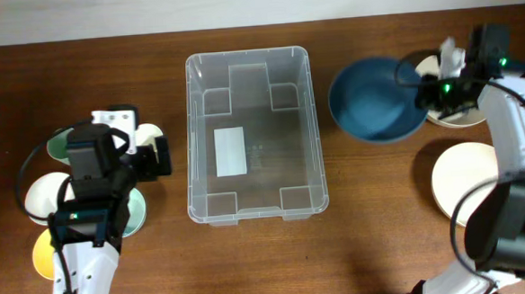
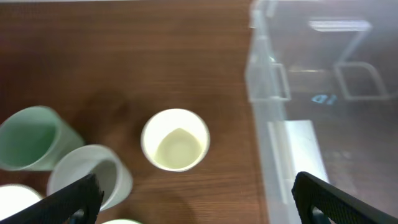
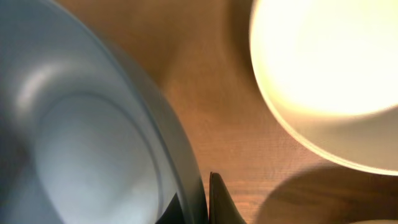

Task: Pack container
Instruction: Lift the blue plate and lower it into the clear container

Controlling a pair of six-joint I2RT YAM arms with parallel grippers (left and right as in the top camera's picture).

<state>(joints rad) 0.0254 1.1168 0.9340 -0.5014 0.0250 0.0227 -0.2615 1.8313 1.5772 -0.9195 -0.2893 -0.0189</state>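
Blurred, cropped left: blue bowl [image 3: 93,137]; cropped right: white bowl [image 2: 267,81]; mostly hidden: right fingers [image 3: 221,205].

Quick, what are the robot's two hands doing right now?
Left end effector: open, holding nothing.
Right end effector: shut on the rim of the blue bowl.

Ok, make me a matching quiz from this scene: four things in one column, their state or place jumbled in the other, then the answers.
Things:
1. blue bowl
2. container
3. left gripper
4. pale yellow cup

States:
A. open, holding nothing
B. standing upright near other cups
C. empty, mid-table
D. rim pinched by the right gripper

Pairs: 1-D, 2-C, 3-A, 4-B
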